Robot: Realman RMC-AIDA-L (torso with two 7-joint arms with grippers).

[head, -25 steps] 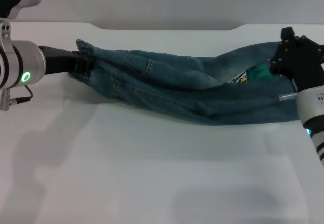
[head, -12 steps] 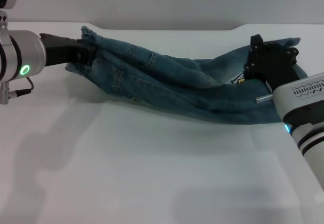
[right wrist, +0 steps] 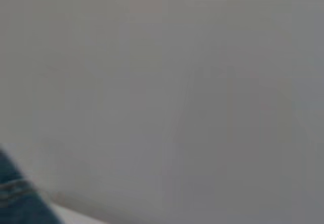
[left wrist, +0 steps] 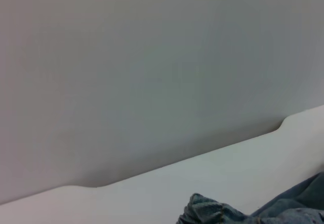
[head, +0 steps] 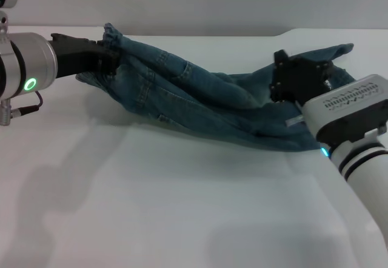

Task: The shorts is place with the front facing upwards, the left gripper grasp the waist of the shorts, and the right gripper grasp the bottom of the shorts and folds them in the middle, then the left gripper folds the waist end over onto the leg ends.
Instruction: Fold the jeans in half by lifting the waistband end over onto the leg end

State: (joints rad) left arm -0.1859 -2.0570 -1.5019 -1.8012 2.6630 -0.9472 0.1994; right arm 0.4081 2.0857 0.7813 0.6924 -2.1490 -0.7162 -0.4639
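Note:
The blue denim shorts (head: 200, 104) hang in a sagging band between my two grippers, and their middle rests on the white table (head: 170, 207). At the far left my left gripper (head: 108, 60) is shut on the puckered waist (head: 112, 37), held a little above the table. On the right, my right gripper (head: 284, 85) is shut on the bottom of the shorts, and a hem (head: 336, 51) pokes out behind it. A bit of gathered denim (left wrist: 212, 213) shows in the left wrist view, and a denim corner (right wrist: 12, 198) in the right wrist view.
The table's back edge (head: 200, 36) runs along a grey wall (head: 200, 1), with a step in it at the right. Bare white tabletop spreads in front of the shorts. My right arm (head: 357, 134) reaches in from the lower right.
My right gripper has carried the leg end leftward, toward the middle of the table. My left gripper has shifted slightly right with the waist. The shorts span less width and bunch more.

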